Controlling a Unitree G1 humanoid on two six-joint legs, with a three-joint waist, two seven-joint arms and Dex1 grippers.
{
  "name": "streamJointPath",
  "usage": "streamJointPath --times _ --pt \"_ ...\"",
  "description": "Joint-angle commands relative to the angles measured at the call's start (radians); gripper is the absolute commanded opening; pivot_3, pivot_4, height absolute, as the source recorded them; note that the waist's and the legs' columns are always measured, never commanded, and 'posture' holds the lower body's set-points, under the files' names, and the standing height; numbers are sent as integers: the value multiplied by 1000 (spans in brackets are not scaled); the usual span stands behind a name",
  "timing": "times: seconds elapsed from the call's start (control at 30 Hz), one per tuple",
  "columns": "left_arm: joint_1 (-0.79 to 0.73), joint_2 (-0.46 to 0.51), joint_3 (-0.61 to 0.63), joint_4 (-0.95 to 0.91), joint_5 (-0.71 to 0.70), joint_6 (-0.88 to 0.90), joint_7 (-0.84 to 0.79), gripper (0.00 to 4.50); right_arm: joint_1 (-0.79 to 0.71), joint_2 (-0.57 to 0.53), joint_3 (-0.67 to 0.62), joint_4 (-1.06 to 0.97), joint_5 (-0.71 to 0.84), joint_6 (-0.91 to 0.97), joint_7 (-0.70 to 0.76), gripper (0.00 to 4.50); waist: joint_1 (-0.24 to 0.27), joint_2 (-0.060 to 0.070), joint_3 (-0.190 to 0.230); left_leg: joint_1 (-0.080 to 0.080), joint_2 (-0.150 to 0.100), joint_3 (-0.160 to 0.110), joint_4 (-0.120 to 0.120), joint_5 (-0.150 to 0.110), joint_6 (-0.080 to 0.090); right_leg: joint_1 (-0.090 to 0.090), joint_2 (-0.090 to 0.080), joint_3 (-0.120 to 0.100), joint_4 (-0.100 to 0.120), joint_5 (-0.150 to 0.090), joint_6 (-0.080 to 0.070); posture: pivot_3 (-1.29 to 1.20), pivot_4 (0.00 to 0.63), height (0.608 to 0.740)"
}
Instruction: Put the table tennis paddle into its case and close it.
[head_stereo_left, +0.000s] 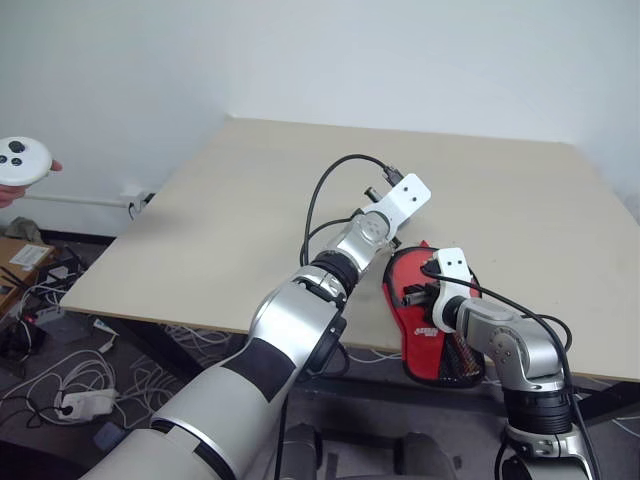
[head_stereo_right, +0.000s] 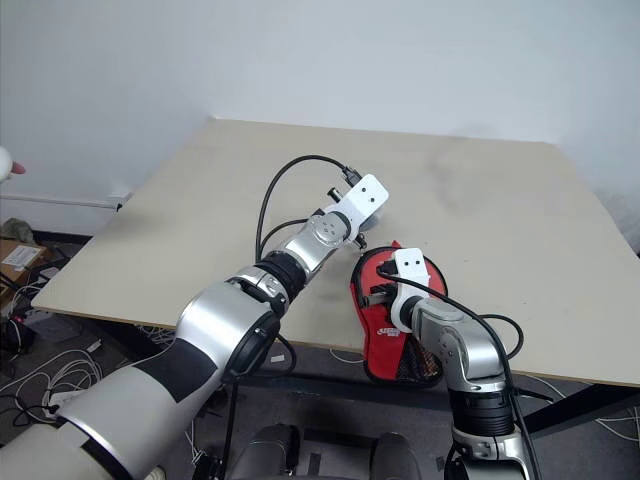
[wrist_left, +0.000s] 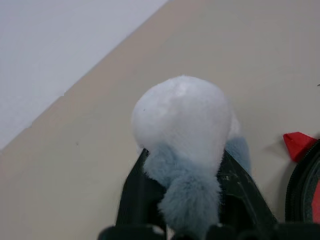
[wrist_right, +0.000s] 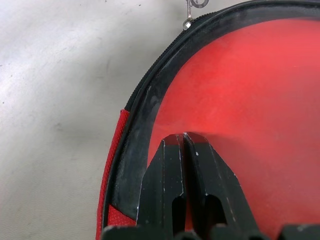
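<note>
Where the head views reach their far left edge, a person's hand (head_stereo_left: 8, 190) holds a round white controller (head_stereo_left: 22, 160) above the floor, where cables (head_stereo_left: 70, 375) and a white power strip (head_stereo_left: 88, 403) lie beside the desk (head_stereo_left: 250, 190).

Left claw (wrist_left: 187, 165): positioned over the middle of the desk, just left of the case. In the left wrist view its two black fingers (wrist_left: 137, 195) stand on either side of a fluffy ball (wrist_left: 182, 130), white on top and grey-blue below. The fingers are spread around the ball's lower part; whether they press on it or merely flank it cannot be told.

Case (head_stereo_left: 415, 345): lies flat at the near edge of the desk, red with black edging, its narrow end with the black mesh patch (head_stereo_left: 462, 362) reaching the desk's edge. A red corner of it shows beside the ball in the left wrist view.

Table tennis paddle (wrist_right: 250, 100): inside the case. Its red face shows framed by the case's black zipped rim (wrist_right: 145, 105), with a metal zip pull (wrist_right: 189, 20) at the far end of the rim.

Right claw (wrist_right: 183, 137): positioned over the case, pointing down onto the red face. Its two black fingers are pressed together, tip to tip, with nothing between them.
</note>
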Motion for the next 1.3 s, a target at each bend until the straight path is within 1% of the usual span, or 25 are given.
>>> streamJointPath --times 0.03,0.13,0.23,0.3,0.33,0.37,0.4,0.43,0.47,0.5,0.53,0.57,0.6,0.63,0.67,0.7,0.73,0.8,0.87,0.93,1.07,1.2,1.3 --pt "-13 -141 24 -57 -18 -5 12 2118 49 2 42 116 -15 48 -6 158 0 0 0 0 0 0 0 0 0 0 0 0 0 0 0 0 0 688" --pt "-9 -133 42 -58 -34 -13 -51 3116 32 1 44 136 -16 36 1 158 -1 1 -1 1 0 0 0 0 0 1 0 0 0 0 0 0 0 688" --pt "-5 -127 56 -61 -54 -15 -147 3116 21 -5 50 155 -17 26 12 158 -2 3 -3 1 1 0 -1 0 0 2 0 -2 -2 0 0 0 0 688" --pt "0 -123 74 -66 -83 -28 -238 3116 13 -10 53 167 -17 19 18 158 -5 7 -6 0 3 0 -4 0 0 6 1 -4 -8 3 -2 0 0 688" --pt "3 -120 90 -68 -104 -25 -295 3116 8 -15 56 173 -18 12 24 158 -6 13 -9 -2 6 1 -11 0 0 12 2 -8 -23 18 0 0 0 688" --pt "5 -113 104 -71 -122 -20 -338 3116 1 -17 55 178 -16 8 29 158 6 5 -12 -12 17 7 -23 0 0 19 5 -14 -26 31 -5 0 0 688" --pt "7 -104 127 -73 -151 -7 -389 3116 -8 -22 55 186 -16 2 35 158 13 -2 -12 -12 34 36 -33 0 0 13 5 -32 17 6 -24 0 0 688" --pt "8 -95 150 -76 -177 3 -432 3116 -17 -26 55 194 -16 -2 39 158 20 -19 -9 -4 35 53 -38 0 1 11 8 -27 54 -31 -34 0 0 688" --pt "8 -91 165 -78 -194 9 -457 3116 -23 -31 54 203 -15 -6 44 158 29 -16 -11 8 36 77 -39 0 0 -4 1 -14 70 -55 -35 0 0 688" --pt "10 -77 174 -80 -203 12 -477 3116 -32 -36 56 214 -16 -12 48 158 31 -8 -14 9 39 77 -21 -5 -2 -7 -1 -21 70 -54 -41 0 0 688" --pt "14 -62 181 -82 -211 13 -495 3116 -41 -40 58 226 -16 -18 52 158 28 5 -17 12 33 76 7 -10 -5 -8 -2 -33 70 -52 -44 0 0 688" --pt "16 -52 185 -84 -215 13 -506 3116 -48 -45 58 237 -16 -24 57 158 24 11 -19 17 20 58 44 -21 10 -10 -3 -52 70 -51 -44 0 0 688" --pt "22 -36 191 -86 -222 18 -521 3116 -56 -48 64 249 -19 -31 63 158 14 18 -20 12 18 44 50 -34 10 -9 -4 -65 68 -51 -44 0 0 688" --pt "26 -26 194 -87 -227 21 -531 3116 -61 -50 68 257 -20 -37 66 158 1 21 -21 7 17 28 57 -39 11 -2 -4 -82 60 -50 -44 0 0 688" --pt "28 -21 196 -88 -229 23 -535 3116 -65 -52 71 265 -22 -42 70 158 -2 21 -22 6 17 24 52 -40 12 3 0 -85 44 -45 -41 0 0 688" --pt "29 -7 213 -90 -245 35 -533 3116 -72 -51 77 275 -26 -51 74 158 -2 20 -22 5 16 25 43 -40 13 8 0 -85 32 -33 -38 0 0 688" --pt "27 3 234 -92 -266 52 -532 3116 -79 -50 81 284 -29 -60 76 158 -2 16 -23 5 13 26 40 -40 14 7 -1 -83 30 -33 -38 0 0 688" --pt "22 25 261 -97 -293 81 -520 3116 -97 -45 75 306 -31 -85 77 158 0 13 -24 9 11 26 42 -40 14 5 -1 -81 34 -32 -38 0 0 688" --pt "20 35 272 -101 -304 92 -518 3116 -112 -46 71 325 -35 -102 77 158 0 12 -24 9 11 25 40 -40 14 2 0 -82 35 -29 -40 0 0 688" --pt "21 59 278 -111 -312 99 -530 3116 -134 -55 65 344 -35 -118 83 158 0 12 -24 9 11 25 39 -40 14 2 0 -82 35 -19 -42 0 0 688" --pt "38 105 288 -130 -333 135 -563 3116 -169 -75 49 378 -37 -154 90 158 0 13 -23 9 11 24 39 -40 14 -1 0 -83 36 -17 -43 0 0 688" --pt "92 172 276 -193 -349 166 -667 3116 -226 -98 19 471 -58 -229 68 158 2 13 -23 10 11 25 40 -40 14 0 0 -82 37 -17 -43 0 0 688" --pt "159 216 251 -292 -351 204 -747 3116 -273 -112 -6 543 -72 -284 53 158 5 13 -23 9 11 25 41 -37 14 0 0 -81 37 -17 -43 0 0 688"
